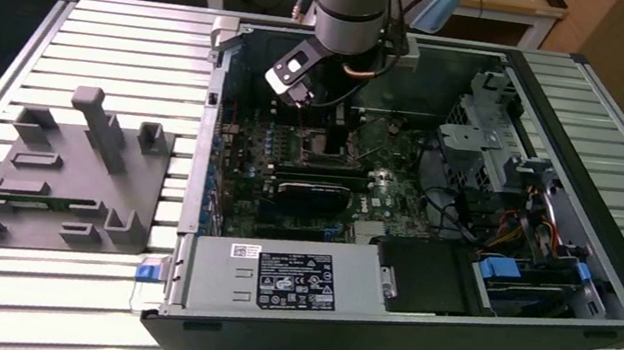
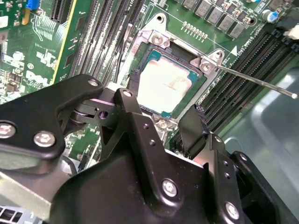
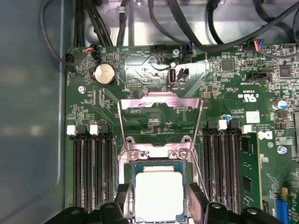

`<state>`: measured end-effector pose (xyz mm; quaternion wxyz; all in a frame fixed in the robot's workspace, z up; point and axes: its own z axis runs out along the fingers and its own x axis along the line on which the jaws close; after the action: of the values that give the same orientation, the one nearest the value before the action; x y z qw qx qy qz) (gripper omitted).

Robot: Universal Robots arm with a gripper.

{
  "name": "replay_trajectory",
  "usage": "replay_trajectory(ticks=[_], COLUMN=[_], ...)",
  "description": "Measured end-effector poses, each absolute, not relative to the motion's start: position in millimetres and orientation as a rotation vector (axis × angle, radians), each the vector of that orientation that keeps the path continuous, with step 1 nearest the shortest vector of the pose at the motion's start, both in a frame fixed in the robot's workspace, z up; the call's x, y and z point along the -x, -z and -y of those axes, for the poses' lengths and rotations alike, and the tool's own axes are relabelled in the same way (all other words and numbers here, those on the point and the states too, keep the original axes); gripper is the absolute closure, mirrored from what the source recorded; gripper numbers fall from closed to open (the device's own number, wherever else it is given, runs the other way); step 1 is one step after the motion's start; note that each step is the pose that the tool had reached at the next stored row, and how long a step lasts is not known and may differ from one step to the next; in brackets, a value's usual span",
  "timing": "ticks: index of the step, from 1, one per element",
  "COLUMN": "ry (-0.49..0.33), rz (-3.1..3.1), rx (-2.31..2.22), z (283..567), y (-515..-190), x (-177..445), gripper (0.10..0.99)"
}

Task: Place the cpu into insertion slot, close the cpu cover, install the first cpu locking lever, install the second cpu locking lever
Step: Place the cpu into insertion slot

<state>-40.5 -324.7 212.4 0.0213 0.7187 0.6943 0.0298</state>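
Observation:
The cpu point(image 2: 166, 84) point(image 3: 159, 193), a pale square chip, lies flat in the insertion slot point(image 2: 150, 55) point(image 3: 125, 173) on the green motherboard. My gripper point(image 2: 163, 105) point(image 3: 159, 207) hovers just over it, open. Its black fingers point(image 2: 134, 88) point(image 3: 197, 198) stand on either side of the chip, close to its edges. The cpu cover point(image 3: 159, 100), a silver frame plate, is swung up and back from the socket. One thin locking lever point(image 2: 257, 81) sticks out free from the socket's corner. In the exterior view, the gripper point(image 1: 320, 133) reaches down into the open computer case.
Long black memory slots point(image 3: 91, 172) point(image 3: 224, 163) flank the socket on both sides. Cables point(image 3: 187, 18) run along the case wall behind the board. In the exterior view a drive cage point(image 1: 498, 136) and power supply point(image 1: 286, 280) crowd the case, and a grey fixture point(image 1: 68, 188) sits at that view's left.

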Motion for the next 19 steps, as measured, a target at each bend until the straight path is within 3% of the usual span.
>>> replay_trajectory(ticks=[10,11,12,14,15,17,18,19], ry=[-0.093,-0.092,-0.092,-0.093,-0.092,-0.092,-0.092,-0.093], rz=[-2.152,-2.152,-2.152,-2.152,-2.152,-2.152,-2.152,-2.152], rx=[-2.228,-2.228,-2.228,-2.228,-2.228,-2.228,-2.228,-2.228], z=[324.7,324.8,324.8,324.7,324.8,324.8,324.8,324.7], y=[-214.3,-214.4,-214.4,-214.4,-214.5,-214.5,-214.5,-214.5], x=[40.5,40.5,40.5,40.5,40.5,40.5,40.5,40.5], gripper=[0.486,0.553,0.553,0.675,0.675,0.788,0.788,0.847])
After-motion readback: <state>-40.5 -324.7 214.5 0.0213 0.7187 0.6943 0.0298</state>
